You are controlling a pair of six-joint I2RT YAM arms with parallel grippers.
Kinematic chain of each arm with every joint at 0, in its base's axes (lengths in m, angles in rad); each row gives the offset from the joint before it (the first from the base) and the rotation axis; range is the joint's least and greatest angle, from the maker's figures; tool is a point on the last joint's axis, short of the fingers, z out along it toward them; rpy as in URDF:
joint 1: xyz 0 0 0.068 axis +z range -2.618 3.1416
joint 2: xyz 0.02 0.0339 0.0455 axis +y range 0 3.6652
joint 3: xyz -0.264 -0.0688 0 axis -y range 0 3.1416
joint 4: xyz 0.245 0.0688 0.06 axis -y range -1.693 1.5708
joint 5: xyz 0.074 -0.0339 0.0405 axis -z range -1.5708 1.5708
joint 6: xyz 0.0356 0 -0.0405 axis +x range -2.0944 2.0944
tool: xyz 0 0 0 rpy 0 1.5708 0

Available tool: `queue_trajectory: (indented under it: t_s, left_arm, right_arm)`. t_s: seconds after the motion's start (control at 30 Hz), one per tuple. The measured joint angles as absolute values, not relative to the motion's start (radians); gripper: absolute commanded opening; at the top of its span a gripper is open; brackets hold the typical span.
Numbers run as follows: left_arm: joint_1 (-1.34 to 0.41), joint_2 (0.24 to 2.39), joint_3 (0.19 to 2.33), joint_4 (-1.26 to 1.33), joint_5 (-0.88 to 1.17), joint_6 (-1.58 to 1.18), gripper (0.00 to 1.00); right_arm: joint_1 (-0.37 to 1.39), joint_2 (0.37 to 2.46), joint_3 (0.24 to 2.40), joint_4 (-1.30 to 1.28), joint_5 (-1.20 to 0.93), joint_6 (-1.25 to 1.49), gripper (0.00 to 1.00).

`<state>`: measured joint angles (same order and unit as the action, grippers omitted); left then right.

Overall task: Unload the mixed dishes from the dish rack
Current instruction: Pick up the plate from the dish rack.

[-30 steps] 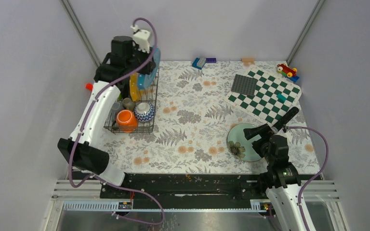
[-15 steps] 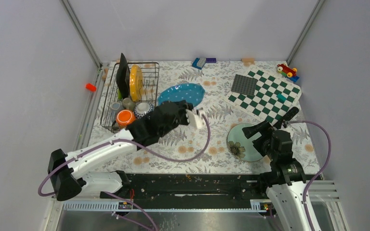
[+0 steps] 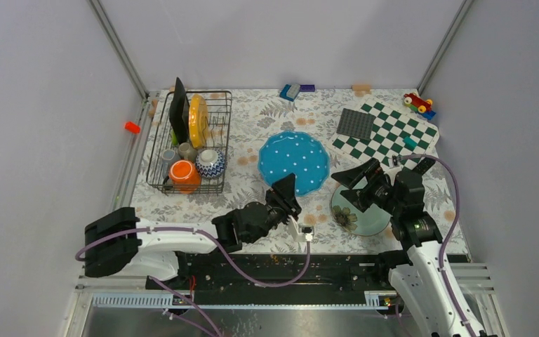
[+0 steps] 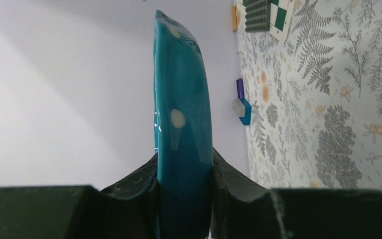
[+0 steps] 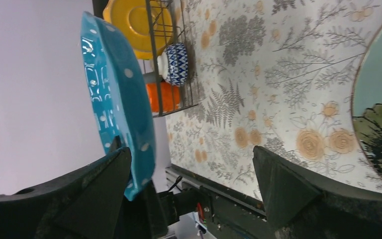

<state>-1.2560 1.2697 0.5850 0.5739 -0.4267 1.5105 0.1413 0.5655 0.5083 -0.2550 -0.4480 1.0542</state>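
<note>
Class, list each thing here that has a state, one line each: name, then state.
blue dotted plate, out of the dish rack, gripped by its rim
left gripper, shut on that plate
right gripper, open, empty
pale floral plate, flat on the table
yellow plate, upright in the rack
black square plate, upright in the rack
orange mug, in the rack

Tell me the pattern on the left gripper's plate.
Plate: blue with white dots; clearest in top view.

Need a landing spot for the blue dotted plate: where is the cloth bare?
Bare: the far-middle cloth between dish rack and chequered board, and the patch just right of the rack. Crowded: the right side, with pale plate, right gripper and board.
</note>
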Motion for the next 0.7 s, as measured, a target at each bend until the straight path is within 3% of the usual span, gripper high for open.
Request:
queue_trajectory:
  t_s: [0.23, 0.5, 0.7]
  left_arm:
    - [-1.291, 1.374, 0.573, 0.780, -0.457, 1.594, 0.00]
    - [-1.330, 1.420, 0.567, 0.849, -0.486, 1.624, 0.00]
    - [-1.359, 1.455, 0.566, 0.857, -0.496, 1.634, 0.00]
  right_arm:
    - [0.143, 0.567, 0.508, -0.149, -0.509, 1.116, 0.94]
    - [0.152, 0.593, 0.508, -0.128, -0.517, 1.112, 0.89]
    - [0.167, 0.617, 0.508, -0.146, -0.492, 1.083, 0.77]
